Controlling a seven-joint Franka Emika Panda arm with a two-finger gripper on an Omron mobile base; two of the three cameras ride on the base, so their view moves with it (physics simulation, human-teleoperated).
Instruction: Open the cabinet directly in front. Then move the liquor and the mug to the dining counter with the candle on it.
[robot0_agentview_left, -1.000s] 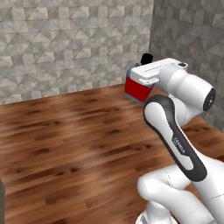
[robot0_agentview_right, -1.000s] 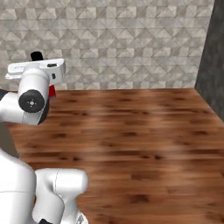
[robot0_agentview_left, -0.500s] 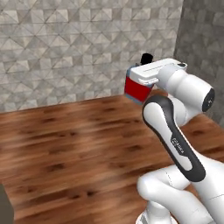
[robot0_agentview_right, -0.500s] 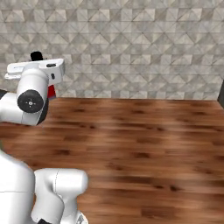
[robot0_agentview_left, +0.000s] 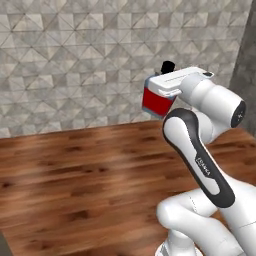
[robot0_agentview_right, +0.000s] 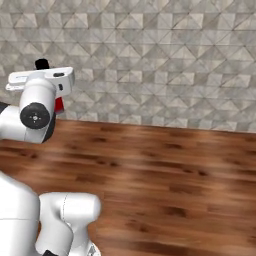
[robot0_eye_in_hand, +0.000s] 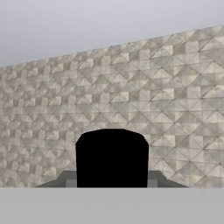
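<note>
My gripper (robot0_agentview_left: 161, 94) is shut on the liquor (robot0_agentview_left: 156, 103), a squarish bottle with a red body and a black cap (robot0_agentview_left: 167, 66). I hold it upright, high above a reddish-brown wood-grain floor (robot0_agentview_left: 75, 170). In the right base view the liquor's red body (robot0_agentview_right: 59, 105) peeks out behind the white hand, with its cap (robot0_agentview_right: 42, 64) above. In the hand view the black cap (robot0_eye_in_hand: 112, 157) stands close up against the tiled wall. I cannot make out the dining counter. The mug, the candle and the cabinet are out of view.
A grey stone-tiled wall (robot0_agentview_right: 150, 60) runs along the back of the floor (robot0_agentview_right: 175, 165). A dark wall strip (robot0_agentview_left: 247, 85) stands at the far right of the left base view. My own white arm (robot0_agentview_left: 200, 165) fills the lower right there.
The whole scene has slid to the right in both base views, so the base has moved. The dark wall has left the right base view. The liquor stays in the gripper.
</note>
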